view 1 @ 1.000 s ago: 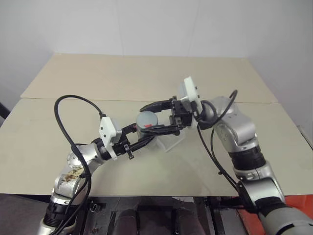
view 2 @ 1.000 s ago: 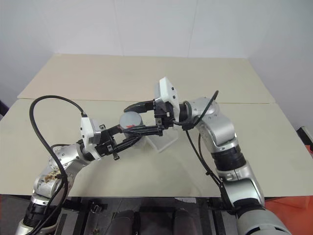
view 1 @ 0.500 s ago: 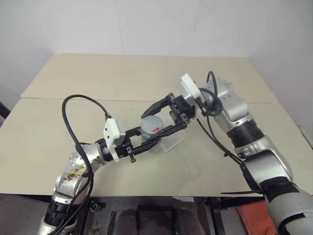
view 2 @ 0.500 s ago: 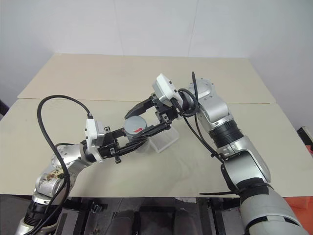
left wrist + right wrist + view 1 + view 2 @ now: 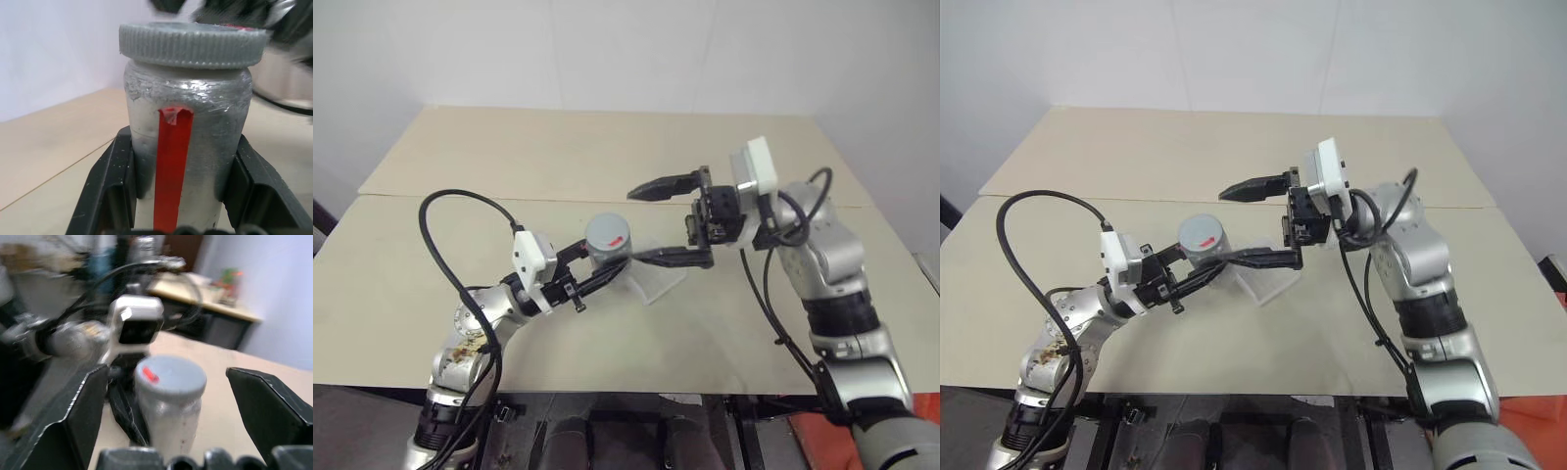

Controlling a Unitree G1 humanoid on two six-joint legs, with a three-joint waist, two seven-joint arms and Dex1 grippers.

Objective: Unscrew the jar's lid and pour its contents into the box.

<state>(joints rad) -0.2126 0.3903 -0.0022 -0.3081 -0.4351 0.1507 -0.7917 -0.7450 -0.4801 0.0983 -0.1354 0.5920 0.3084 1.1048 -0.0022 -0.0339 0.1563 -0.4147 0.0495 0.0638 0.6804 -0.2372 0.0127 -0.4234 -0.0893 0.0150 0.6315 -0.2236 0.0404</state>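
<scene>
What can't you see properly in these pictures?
- What's inside the jar: its silvery wall and the lid hide it, left wrist view.
- The box: the jar and the right gripper cover parts, eye views.
- The background things: blurred, right wrist view.

arms: silver-grey metal shells w/ black joint bands, both sides looking alike
left gripper point(image 5: 607, 274): two black fingers, angular, matte
right gripper point(image 5: 661, 220): black fingers tapering to pointed tips, boxy black base w/ small screws showing
wrist cams: white blocky housings sitting on each wrist
cables: thick black ones looping off both forearms
left forearm: brownish scuffing showing on the silver shell nr the elbow
</scene>
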